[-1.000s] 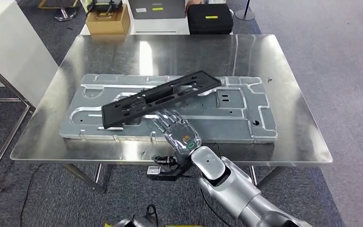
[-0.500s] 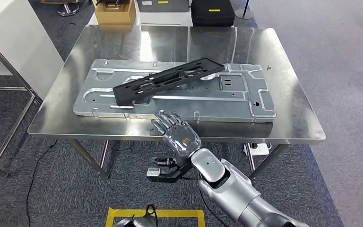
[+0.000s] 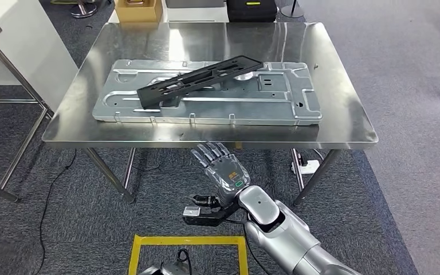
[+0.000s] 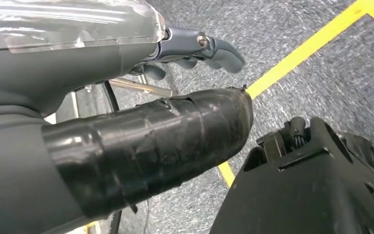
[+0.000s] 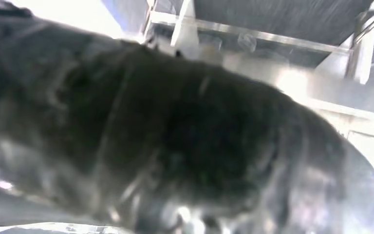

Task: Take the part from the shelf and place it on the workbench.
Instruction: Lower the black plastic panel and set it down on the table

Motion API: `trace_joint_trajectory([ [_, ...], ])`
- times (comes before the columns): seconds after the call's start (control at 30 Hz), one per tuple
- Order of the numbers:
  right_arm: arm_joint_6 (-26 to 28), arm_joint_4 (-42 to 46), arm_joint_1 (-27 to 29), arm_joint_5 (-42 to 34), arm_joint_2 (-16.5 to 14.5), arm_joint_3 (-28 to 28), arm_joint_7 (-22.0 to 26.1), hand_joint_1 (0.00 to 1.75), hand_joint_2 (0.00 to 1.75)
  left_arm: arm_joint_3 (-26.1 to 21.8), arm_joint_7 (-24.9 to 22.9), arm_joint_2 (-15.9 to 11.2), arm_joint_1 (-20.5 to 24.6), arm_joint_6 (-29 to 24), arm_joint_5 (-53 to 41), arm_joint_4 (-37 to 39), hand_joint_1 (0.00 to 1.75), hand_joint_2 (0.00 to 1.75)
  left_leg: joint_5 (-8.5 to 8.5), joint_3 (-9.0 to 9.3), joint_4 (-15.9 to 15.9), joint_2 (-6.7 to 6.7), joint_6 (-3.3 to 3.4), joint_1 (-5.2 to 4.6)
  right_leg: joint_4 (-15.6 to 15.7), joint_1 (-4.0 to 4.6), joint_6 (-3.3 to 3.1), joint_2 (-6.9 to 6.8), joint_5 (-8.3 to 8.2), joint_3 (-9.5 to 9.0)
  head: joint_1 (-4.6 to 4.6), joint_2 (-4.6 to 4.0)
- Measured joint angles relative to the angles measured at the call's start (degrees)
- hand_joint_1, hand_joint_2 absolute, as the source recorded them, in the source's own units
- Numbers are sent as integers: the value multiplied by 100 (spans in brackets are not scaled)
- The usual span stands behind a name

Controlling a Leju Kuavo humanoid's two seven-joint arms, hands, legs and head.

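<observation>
The head view looks steeply down from high onto the counter [image 3: 344, 123] and grey carpet. The left wrist view sits close behind its hand [image 4: 126, 126], facing the carpet. The right wrist view is blurred, very near its hand [image 5: 175, 141].

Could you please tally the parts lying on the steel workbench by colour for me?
Black: 1, the long slotted part
Silver: 1, the large metal panel beneath it
Total: 2, both on the workbench

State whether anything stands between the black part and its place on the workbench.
Nothing visible does: the long black part already lies on the workbench, resting across the grey metal panel. The right hand hangs off the near edge, fingers spread, holding nothing.
</observation>
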State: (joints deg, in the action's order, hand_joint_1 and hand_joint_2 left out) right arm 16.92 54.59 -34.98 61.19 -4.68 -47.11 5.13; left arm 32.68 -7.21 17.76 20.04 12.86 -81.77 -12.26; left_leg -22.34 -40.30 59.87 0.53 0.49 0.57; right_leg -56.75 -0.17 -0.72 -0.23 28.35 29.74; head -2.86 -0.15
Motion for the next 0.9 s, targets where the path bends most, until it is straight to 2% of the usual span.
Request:
trace_joint_trajectory([
  [0.03,1,-22,30,-45,3,29,33,0,0,0,-1,-4,0,0,1,0,0,0,-295,-88,253,-6,-18,8,6,-8,-38,-10,-77,77,2,0],
  [0.07,1,-41,54,-71,4,52,55,0,0,0,-1,-6,-1,0,1,0,0,0,-619,-182,604,-9,-33,10,0,-2,-65,-9,-151,169,5,0],
  [0.1,2,-56,75,-84,5,71,64,0,0,0,-1,-8,-3,0,1,0,0,0,-868,-258,996,-10,-45,11,-11,2,-77,-11,-223,271,6,0],
  [0.13,1,-69,97,-91,6,87,67,0,0,0,-1,-10,-3,0,1,0,0,0,-966,-290,1328,-10,-55,11,-25,5,-76,-11,-293,374,7,0],
  [0.17,-1,-82,120,-103,9,101,69,0,0,0,-4,-10,-4,1,1,0,0,0,-914,-257,1527,-10,-60,11,-42,7,-70,-13,-361,480,7,0],
  [0.2,-2,-99,145,-125,13,117,74,0,0,0,-8,-10,-4,1,1,0,0,0,-757,-142,1547,-10,-60,11,-66,5,-59,-14,-425,588,7,0],
  [0.23,0,-126,171,-158,17,138,87,0,0,0,-14,-10,-3,2,3,0,0,0,-586,71,1374,-10,-55,11,-98,2,-42,-13,-485,693,7,0],
  [0.27,7,-165,196,-199,21,170,111,0,0,0,-21,-10,0,2,4,0,0,0,-522,380,1030,-13,-43,9,-134,2,-21,-12,-535,786,8,0],
  [0.33,33,-266,245,-285,27,266,177,0,0,0,-32,-10,3,1,9,0,0,0,-680,997,215,-27,-10,-8,-206,11,29,-10,-605,901,4,0],
  [0.37,43,-300,260,-311,29,301,199,0,0,0,-34,-10,4,0,10,0,0,0,-797,1181,-48,-34,4,-17,-227,17,45,-10,-621,922,1,0],
  [0.4,50,-318,268,-325,31,322,210,0,0,0,-35,-10,4,-1,11,0,0,0,-855,1255,-174,-38,11,-23,-238,19,54,-10,-630,927,-2,0],
  [0.53,109,-414,301,-410,35,401,284,0,0,0,-38,-10,2,2,15,0,0,0,-860,1223,-191,-37,51,-36,-220,15,85,-16,-700,936,0,0],
  [0.57,173,-583,372,-568,40,568,406,0,0,0,-39,-10,-1,7,21,0,0,0,-779,1149,-192,-29,128,-35,-318,4,124,-9,-571,989,-2,0],
  [0.6,237,-766,452,-731,47,757,535,0,0,0,-40,-10,-4,11,29,0,0,0,-678,1052,-186,-22,205,-37,-523,-9,166,-1,-351,1069,-4,0],
  [0.67,315,-1125,613,-1023,62,1136,767,0,0,0,-42,-10,-9,20,45,0,0,0,-451,818,-191,-4,337,-39,-1255,-30,244,19,268,1297,-10,0],
  [0.7,307,-1200,650,-1075,67,1211,806,0,0,0,-43,-11,-11,24,49,0,0,0,-385,716,-176,0,339,-51,-1599,-36,258,19,396,1359,-9,0],
  [0.73,278,-1274,686,-1150,69,1281,854,0,0,0,-44,-11,-12,28,51,0,0,0,-321,612,-160,5,337,-62,-1815,-43,265,18,373,1352,-8,0],
  [0.77,237,-1343,726,-1256,70,1358,924,0,0,0,-45,-12,-13,37,55,0,0,0,-260,508,-142,8,333,-71,-1857,-51,264,18,243,1256,-8,0],
  [0.8,195,-1409,765,-1382,70,1450,1011,0,0,0,-46,-12,-12,49,57,0,0,0,-199,413,-125,8,325,-79,-1692,-56,252,18,78,1052,-8,0],
  [0.83,156,-1478,797,-1525,69,1567,1117,0,0,0,-46,-12,-11,62,61,0,0,0,-143,334,-109,5,314,-85,-1354,-58,229,18,-15,748,-7,0],
  [0.9,126,-1620,833,-1795,62,1827,1359,0,0,0,-44,-13,-10,85,66,0,0,0,-38,244,-94,-2,267,-102,-521,-34,182,18,79,133,-2,0],
])
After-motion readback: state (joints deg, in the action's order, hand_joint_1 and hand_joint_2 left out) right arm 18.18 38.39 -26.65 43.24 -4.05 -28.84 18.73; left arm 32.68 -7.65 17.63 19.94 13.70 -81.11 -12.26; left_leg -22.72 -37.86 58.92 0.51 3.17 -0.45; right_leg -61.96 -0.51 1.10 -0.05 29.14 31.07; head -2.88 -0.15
